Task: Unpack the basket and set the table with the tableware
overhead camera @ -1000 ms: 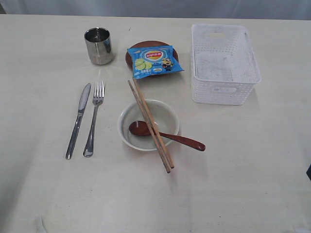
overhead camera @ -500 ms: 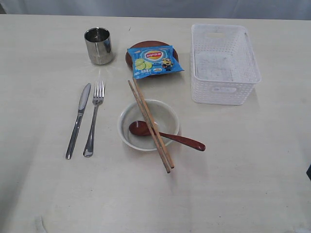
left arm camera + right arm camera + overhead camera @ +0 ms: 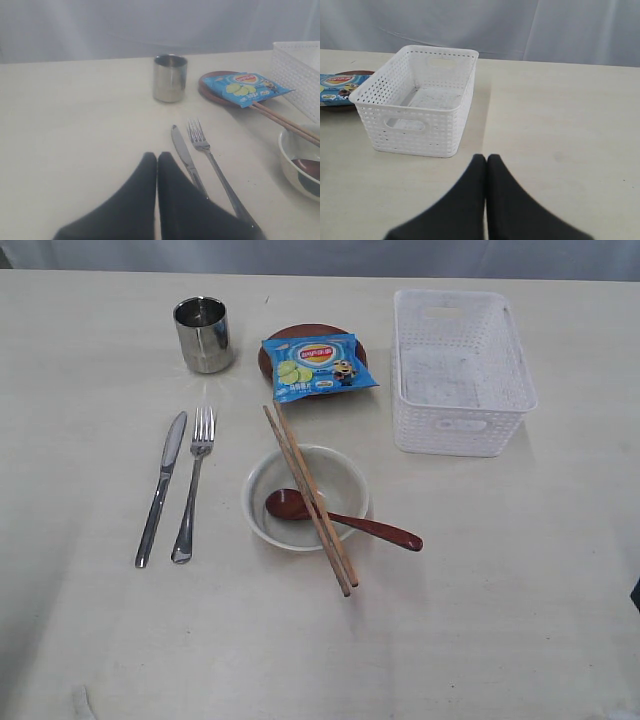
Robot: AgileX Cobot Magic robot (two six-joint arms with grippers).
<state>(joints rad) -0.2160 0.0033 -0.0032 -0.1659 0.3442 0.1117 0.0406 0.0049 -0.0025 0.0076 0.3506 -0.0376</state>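
While my left fingers (image 3: 140,200) and right fingers (image 3: 500,200) each sit pressed together over the bench (image 3: 500,590), I see the spoon (image 3: 378,530) and chopsticks (image 3: 310,500) resting in and across the cream bowl (image 3: 345,475). Knife (image 3: 160,490) and fork (image 3: 190,490) lie left of the bowl; steel cup (image 3: 204,335), plate (image 3: 268,355) with snack packet (image 3: 318,365) and white basket (image 3: 460,425) stand beyond it.

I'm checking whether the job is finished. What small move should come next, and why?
Probably just leave the left hand and right hand shut: the basket looks empty, and knife, fork, cup, bowl, spoon, chopsticks and plate are set out on the table.
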